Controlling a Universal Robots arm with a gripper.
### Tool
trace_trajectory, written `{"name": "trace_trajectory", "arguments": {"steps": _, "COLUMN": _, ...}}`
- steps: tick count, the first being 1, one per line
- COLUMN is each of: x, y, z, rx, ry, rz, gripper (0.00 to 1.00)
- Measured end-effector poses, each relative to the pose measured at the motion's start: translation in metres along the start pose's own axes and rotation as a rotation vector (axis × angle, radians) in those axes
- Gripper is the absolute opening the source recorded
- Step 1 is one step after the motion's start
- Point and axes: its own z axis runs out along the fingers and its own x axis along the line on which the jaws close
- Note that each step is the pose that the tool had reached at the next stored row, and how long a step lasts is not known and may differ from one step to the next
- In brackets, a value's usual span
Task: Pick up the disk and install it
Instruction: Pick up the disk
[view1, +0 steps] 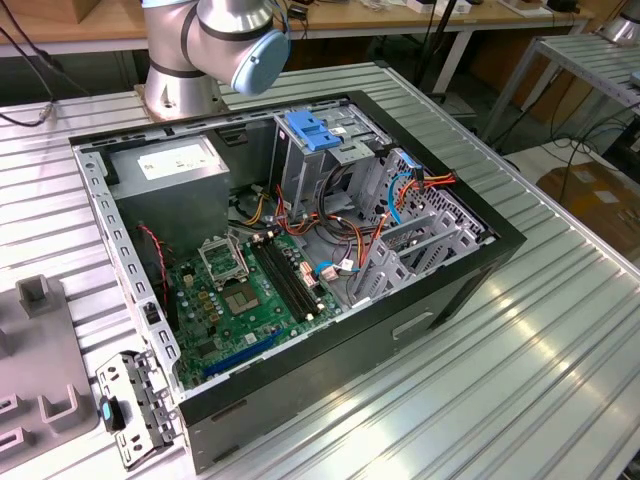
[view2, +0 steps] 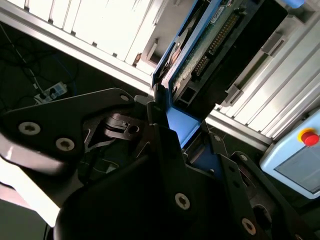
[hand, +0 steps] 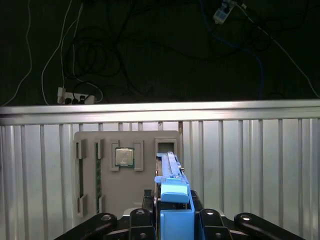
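My gripper (hand: 175, 212) is shut on the disk (hand: 170, 172), which I hold edge-on with its blue side rail between the black fingers (hand: 206, 216). In the second wrist view the disk (view2: 210, 45) shows its green circuit board and connector row, with the blue rail running down into the gripper (view2: 175, 127). In the first wrist view the disk hangs over the slatted metal table, close to a grey fixture plate (hand: 125, 200). The exterior view has the open computer case (view1: 440, 300) lying on its side, with its drive cage (view1: 420, 225) at the exterior view's right.
A blue latch plate (view1: 315, 130) tops the case's upper cage. A grey power supply box (view1: 175, 165) and the motherboard (view1: 250, 290) fill the case. The fixture plate holds a processor chip (hand: 124, 156). A loose metal bracket (view1: 135, 400) lies by the case. The arm's base (view1: 185, 70) stands behind.
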Motion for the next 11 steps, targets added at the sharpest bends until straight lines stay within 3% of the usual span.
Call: {"name": "trace_trajectory", "arguments": {"steps": 11, "x": 0.0002, "y": -0.0003, "z": -0.008, "rx": -0.0024, "ry": 0.0003, "rz": 0.0, "gripper": 0.37}}
